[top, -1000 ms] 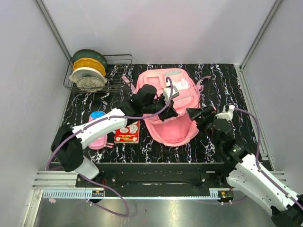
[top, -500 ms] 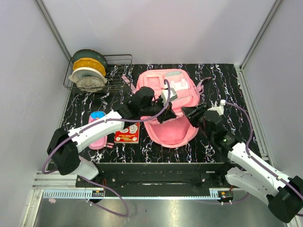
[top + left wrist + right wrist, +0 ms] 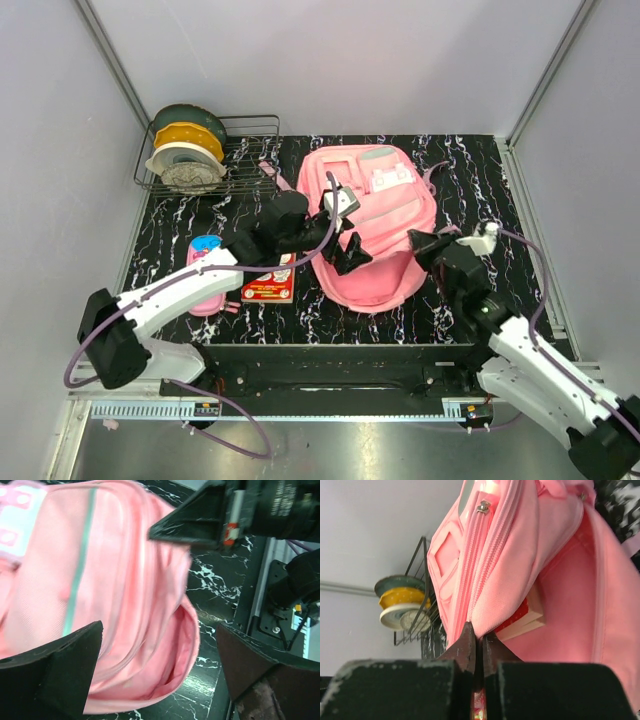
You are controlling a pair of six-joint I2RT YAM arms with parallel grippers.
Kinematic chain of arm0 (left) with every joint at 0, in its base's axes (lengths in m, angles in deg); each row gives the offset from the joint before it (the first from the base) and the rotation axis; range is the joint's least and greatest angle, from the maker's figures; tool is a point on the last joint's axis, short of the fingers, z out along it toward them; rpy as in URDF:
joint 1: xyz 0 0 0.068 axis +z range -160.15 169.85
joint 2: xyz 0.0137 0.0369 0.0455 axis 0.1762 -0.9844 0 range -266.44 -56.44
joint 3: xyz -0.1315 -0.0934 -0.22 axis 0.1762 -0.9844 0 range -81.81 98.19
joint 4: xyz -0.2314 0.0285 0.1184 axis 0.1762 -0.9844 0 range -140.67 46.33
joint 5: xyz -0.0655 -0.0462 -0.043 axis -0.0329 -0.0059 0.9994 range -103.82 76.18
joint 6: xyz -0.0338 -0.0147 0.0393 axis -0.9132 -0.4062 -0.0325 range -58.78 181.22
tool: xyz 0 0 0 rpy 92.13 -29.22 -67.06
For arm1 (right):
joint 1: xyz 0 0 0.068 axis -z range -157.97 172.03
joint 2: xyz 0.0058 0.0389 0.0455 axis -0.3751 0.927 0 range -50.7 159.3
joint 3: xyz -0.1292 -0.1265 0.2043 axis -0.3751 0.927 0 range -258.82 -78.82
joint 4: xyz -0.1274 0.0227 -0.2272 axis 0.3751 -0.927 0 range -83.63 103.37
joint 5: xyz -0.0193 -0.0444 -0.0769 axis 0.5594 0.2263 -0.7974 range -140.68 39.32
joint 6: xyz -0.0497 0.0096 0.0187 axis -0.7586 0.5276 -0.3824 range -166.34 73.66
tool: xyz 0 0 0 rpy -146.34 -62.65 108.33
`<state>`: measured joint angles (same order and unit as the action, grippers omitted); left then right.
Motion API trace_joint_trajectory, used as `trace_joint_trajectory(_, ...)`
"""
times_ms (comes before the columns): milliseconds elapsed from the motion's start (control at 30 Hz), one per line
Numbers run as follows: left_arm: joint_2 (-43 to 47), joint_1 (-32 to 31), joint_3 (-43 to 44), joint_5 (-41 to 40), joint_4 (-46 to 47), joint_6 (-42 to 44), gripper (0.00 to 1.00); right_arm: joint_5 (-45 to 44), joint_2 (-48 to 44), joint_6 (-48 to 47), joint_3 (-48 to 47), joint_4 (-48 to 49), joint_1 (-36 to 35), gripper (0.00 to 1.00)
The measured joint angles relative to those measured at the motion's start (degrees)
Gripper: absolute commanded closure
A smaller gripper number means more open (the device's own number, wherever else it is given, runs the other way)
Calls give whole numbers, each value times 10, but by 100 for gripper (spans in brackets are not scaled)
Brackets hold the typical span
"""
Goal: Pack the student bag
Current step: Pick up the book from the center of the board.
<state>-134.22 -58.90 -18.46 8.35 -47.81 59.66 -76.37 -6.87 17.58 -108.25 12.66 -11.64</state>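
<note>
The pink student bag lies in the middle of the black marble table, its mouth toward the arms. My left gripper hovers open at the bag's left near edge, holding nothing. In the left wrist view its fingers stand wide apart over the bag's gaping mouth. My right gripper sits at the bag's right side. In the right wrist view it is shut on the bag's fabric rim. A red-covered book shows inside the bag.
A wire rack with plates stands at the back left. A pink-and-blue pencil case and a red book lie left of the bag. The right gripper shows at the top of the left wrist view.
My left gripper let go of the bag, opened and moved a little. My right gripper closed on the bag's rim. The bag settled flatter and shifted right.
</note>
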Motion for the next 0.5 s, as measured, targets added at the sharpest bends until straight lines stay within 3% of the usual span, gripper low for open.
trace_joint_trajectory(267, 78, 19, -78, -122, 16, -29, 1, -146, -176, -40, 15, -113, 1, 100)
trace_joint_trajectory(333, 90, 43, -106, -149, 16, -46, 1, -167, -189, -43, 18, -123, 5, 84)
trace_joint_trajectory(367, 94, 56, -120, -165, 15, -57, 1, -172, -187, -45, 19, -125, 7, 56)
trace_joint_trajectory(400, 95, 69, -131, -180, 11, -65, 1, -174, -181, -48, 21, -125, 9, 43)
trace_joint_trajectory(500, 95, 113, -153, -216, -10, -93, 1, -155, -155, -74, 24, -129, 12, 18)
